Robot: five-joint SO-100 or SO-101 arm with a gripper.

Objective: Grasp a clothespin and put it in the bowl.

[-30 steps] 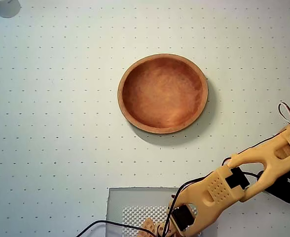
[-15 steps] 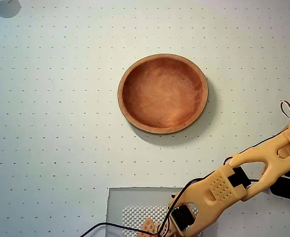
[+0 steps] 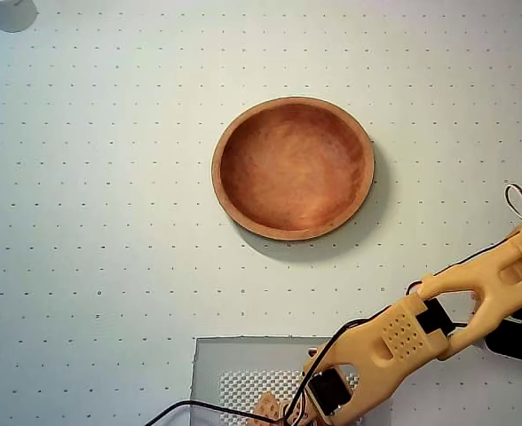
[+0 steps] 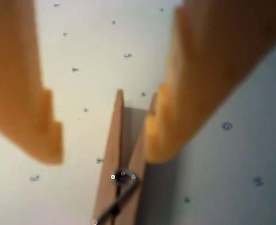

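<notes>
Wooden and reddish-brown, the bowl (image 3: 293,168) sits empty in the overhead view, well apart from the claw and up-screen of it, on a pale dotted mat (image 3: 92,222). The orange arm (image 3: 438,328) reaches in from the right edge toward the bottom of the picture, over a grey mesh patch (image 3: 243,377); the claw's tips run off the lower edge there, so this view does not show how they stand, nor the clothespin. In the wrist view the claw (image 4: 100,143) is spread, its two blurred orange fingers (image 4: 32,112) framing a light-tan clothespin (image 4: 113,154) that lies on the mat between them. The pin sits off-centre: it appears to touch or nearly touch the right-hand finger, with a clear gap to the left-hand one, and its wire spring (image 4: 122,180) lies below the fingertips in the picture. To grasp well, I judge the claw should shift slightly toward the right-hand finger's side to centre the pin, settle low, then close across both wooden legs near the spring.
</notes>
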